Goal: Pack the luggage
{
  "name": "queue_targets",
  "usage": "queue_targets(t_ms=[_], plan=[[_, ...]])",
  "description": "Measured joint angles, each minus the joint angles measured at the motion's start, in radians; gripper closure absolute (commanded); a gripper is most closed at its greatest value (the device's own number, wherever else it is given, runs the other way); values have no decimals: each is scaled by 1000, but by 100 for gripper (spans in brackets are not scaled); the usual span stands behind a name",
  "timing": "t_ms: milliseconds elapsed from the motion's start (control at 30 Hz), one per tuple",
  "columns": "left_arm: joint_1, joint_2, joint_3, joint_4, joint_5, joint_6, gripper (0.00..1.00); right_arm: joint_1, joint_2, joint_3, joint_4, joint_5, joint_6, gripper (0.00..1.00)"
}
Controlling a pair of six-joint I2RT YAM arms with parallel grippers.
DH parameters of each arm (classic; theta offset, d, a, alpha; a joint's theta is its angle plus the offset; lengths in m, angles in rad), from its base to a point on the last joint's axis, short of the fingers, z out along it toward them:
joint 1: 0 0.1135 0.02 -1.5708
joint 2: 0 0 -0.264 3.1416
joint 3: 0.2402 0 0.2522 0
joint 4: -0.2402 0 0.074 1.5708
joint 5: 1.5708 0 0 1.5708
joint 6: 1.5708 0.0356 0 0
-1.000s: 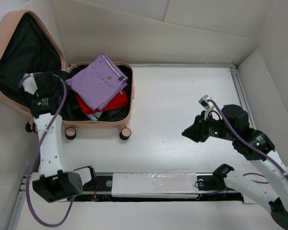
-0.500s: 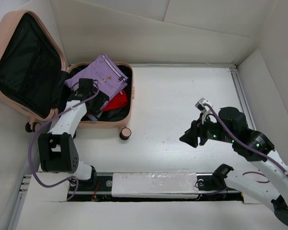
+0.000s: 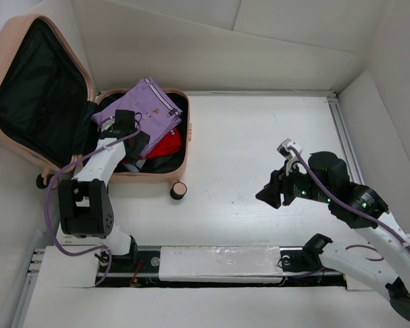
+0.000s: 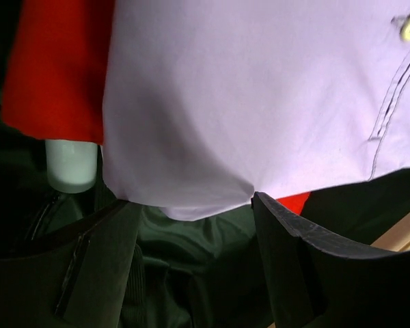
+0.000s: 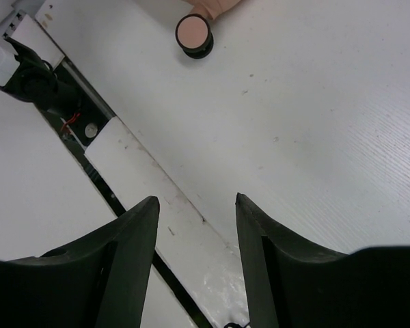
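Left jaws wide, empty, over purple shirt (image 4: 260, 89) in open suitcase (image 3: 150, 179); right jaws wide, empty, above worktop (image 3: 260, 137).

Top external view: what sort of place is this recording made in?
Probably a robot test cell, not a home: a white table boxed in by plain white panels, the left arm and right arm bolted at its near edge, the luggage open in a corner.

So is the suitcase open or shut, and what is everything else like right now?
luggage, open, lid leaning back, clothes inside.
purple shirt, folded, on top of the pile.
red garment, lying under the purple shirt.
left gripper, open, close over the purple shirt's edge.
right gripper, open, holding nothing.
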Motion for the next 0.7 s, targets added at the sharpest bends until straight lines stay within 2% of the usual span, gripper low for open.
queue_targets(t_ms=[67, 100, 133, 200, 467, 700], plan=[[0, 0, 0, 2, -14, -9, 44, 0, 4, -1, 0, 0, 0, 45], [0, 2, 0, 1, -18, -13, 70, 0, 8, -1, 0, 0, 1, 45], [0, 3, 0, 1, -23, -22, 84, 0, 10, -2, 1, 0, 1, 45], [0, 14, 11, -5, -35, -16, 100, 0, 15, -2, 1, 0, 3, 45], [-1, 14, 12, -16, -60, 13, 100, 0, 23, -2, 4, 0, 16, 45], [6, -237, -101, -15, -66, 68, 100, 0, 45, -2, 15, -1, 24, 45]])
